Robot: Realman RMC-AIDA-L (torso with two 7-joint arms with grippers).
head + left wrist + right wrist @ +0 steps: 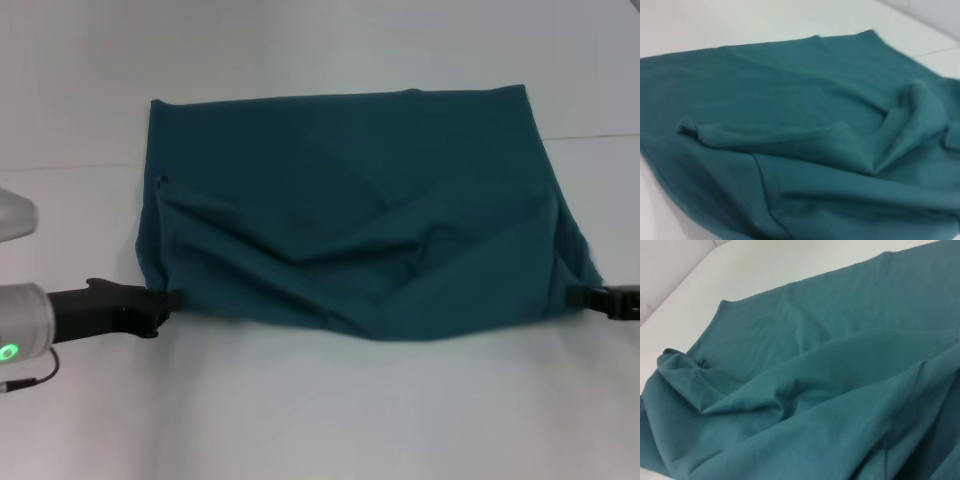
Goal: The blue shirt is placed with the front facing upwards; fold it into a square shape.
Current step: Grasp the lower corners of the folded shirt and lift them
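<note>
The blue shirt (350, 200) lies across the middle of the white table, showing only plain teal cloth with no lettering. Its near part is doubled over and sags in loose creases between two raised corners. My left gripper (172, 299) is shut on the near left corner and my right gripper (580, 295) is shut on the near right corner. In the left wrist view the shirt (790, 100) fills the picture with a rolled fold across it. The right wrist view shows the shirt (840, 340) as rumpled layers. Neither wrist view shows fingers.
The white table (320, 420) stretches around the shirt on every side, with bare surface in front of it and behind it. A faint seam line in the table (70, 166) runs across behind the shirt's left side.
</note>
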